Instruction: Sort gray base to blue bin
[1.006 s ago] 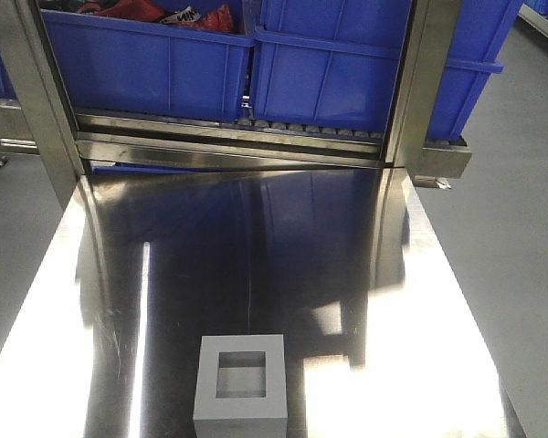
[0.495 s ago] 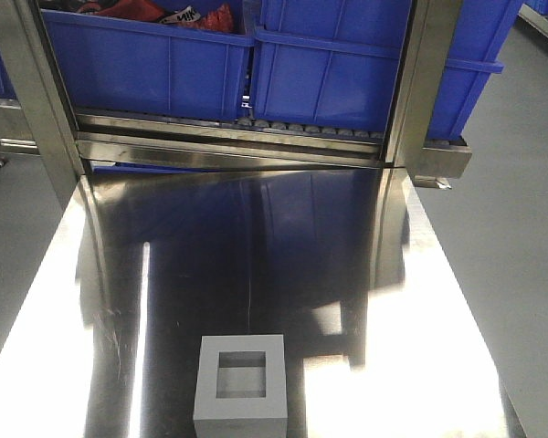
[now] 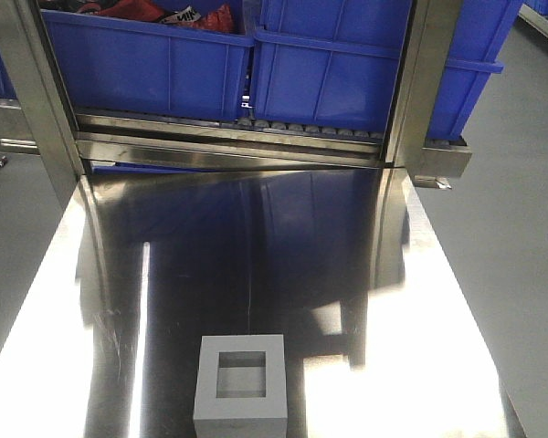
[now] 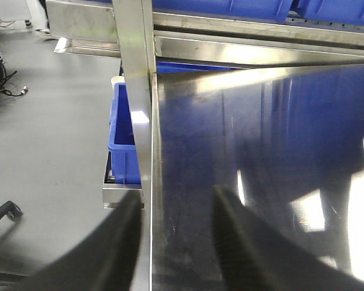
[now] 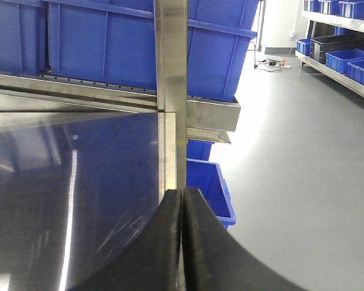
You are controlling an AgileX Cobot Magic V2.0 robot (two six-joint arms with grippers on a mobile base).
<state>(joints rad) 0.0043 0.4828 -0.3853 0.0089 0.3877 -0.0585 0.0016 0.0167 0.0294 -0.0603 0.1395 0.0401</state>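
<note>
Front: gray base [image 3: 241, 383] sits recess-up on steel worktop [image 3: 256, 237] nr front edge, well apart from blue bin [image 3: 338, 87] at back.
L wrist: left fingers [image 4: 230, 230] spread, nothing btwn, over worktop's left edge.
R wrist: right fingers [image 5: 197, 242] pressed together, empty.

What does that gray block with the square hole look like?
The gray base is a matte, light-gray, cube-like block. Its top face has a square recess with a thick frame around it. It sits flat on the shiny steel table, at the near end in the front view. Only the table touches it.
</note>
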